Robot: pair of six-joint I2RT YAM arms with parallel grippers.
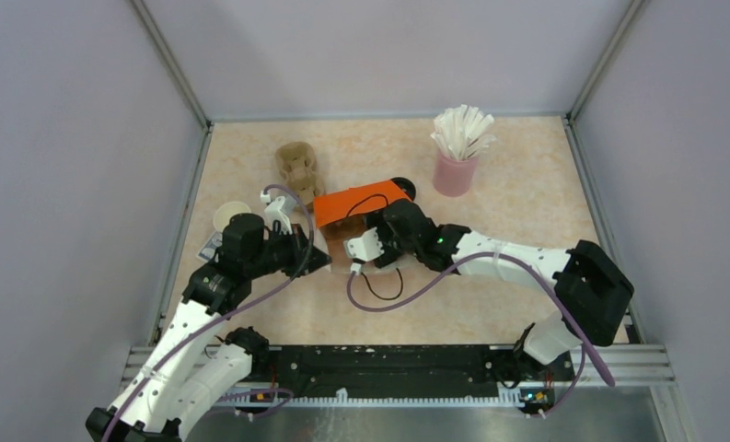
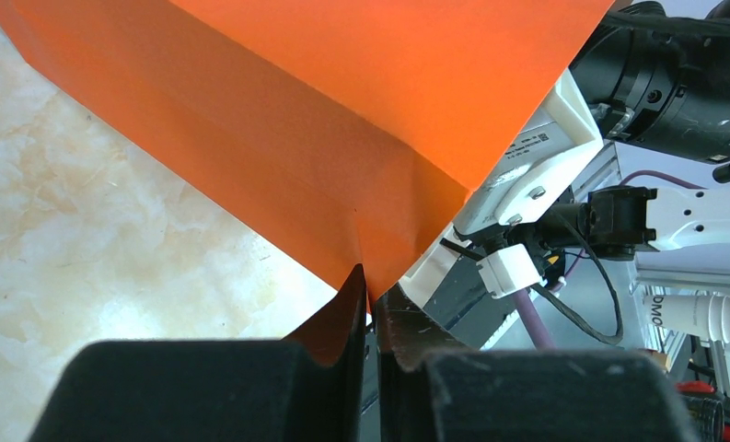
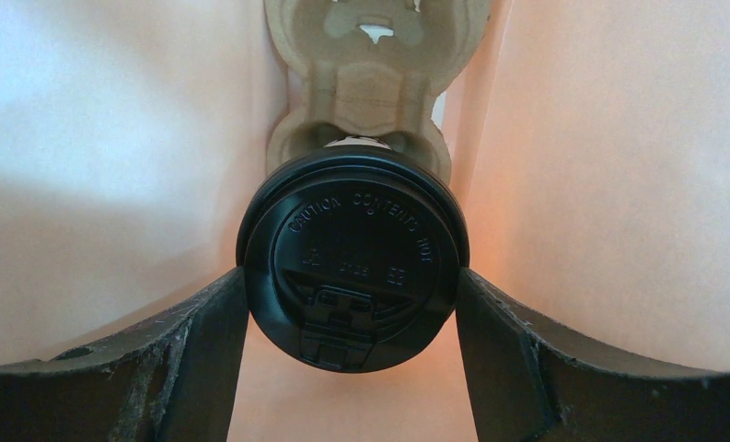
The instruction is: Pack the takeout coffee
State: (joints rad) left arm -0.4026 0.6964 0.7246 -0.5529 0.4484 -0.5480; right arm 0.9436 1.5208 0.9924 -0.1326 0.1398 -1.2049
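While my left hand [image 2: 370, 304] pinches the orange bag's [image 2: 342, 110] edge, my right hand [image 3: 350, 281] grips the coffee cup [image 3: 352, 244] between wide fingers inside the bag, lid facing me, bottom pointing deeper in.

Between the right gripper's [image 3: 352, 276] jaws only the black lid of the takeout coffee [image 3: 352, 262] shows; the cup's body is hidden behind it. Beyond the jaws the pulp carrier [image 3: 365, 83] is cut off by the top edge. The lid's smallest print is too fine to read. From above, this gripper's tips and the cup are hidden inside the orange bag [image 1: 356, 204]. Ahead of the left gripper's [image 2: 370, 308] jaws the bag runs off the top and left edges.
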